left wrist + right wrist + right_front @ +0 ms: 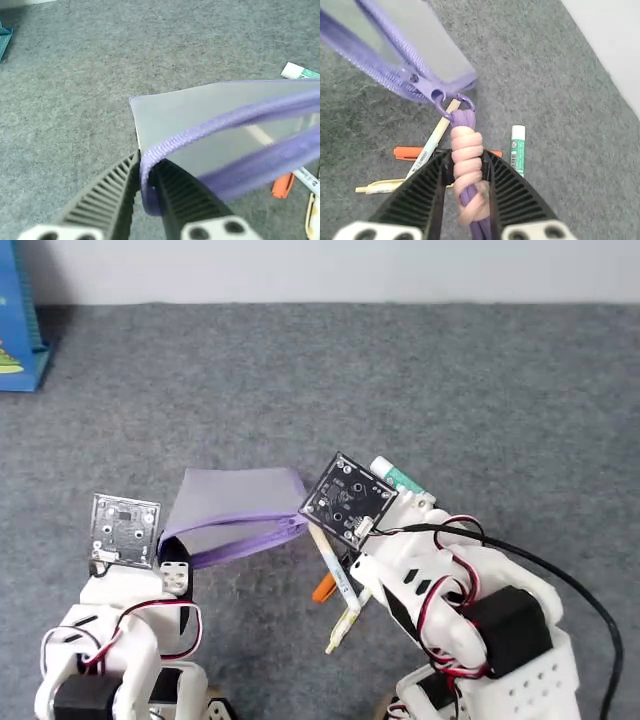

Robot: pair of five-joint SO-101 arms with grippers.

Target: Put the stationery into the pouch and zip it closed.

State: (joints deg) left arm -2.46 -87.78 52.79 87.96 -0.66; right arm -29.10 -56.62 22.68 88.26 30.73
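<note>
Pouch held at both ends, mouth gaping.
The pouch [232, 502], made of translucent grey sheet with a woven purple zip band, hangs above the grey felt-like table [450, 380] with its long axis running tool to tool. The left tool [144, 165] is clamped on one end band. The right tool [467, 157] is clamped on the knotted pink-and-purple cord [466, 135] at the slider end. Below that end lie a green-labelled glue stick [518, 150], print unreadable, an orange marker [323, 589] and a white pen [333, 560].

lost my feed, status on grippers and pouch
Left gripper shut on pouch rim. Right gripper shut on zip cord. Mouth open; pens, glue stick lying outside.
</note>
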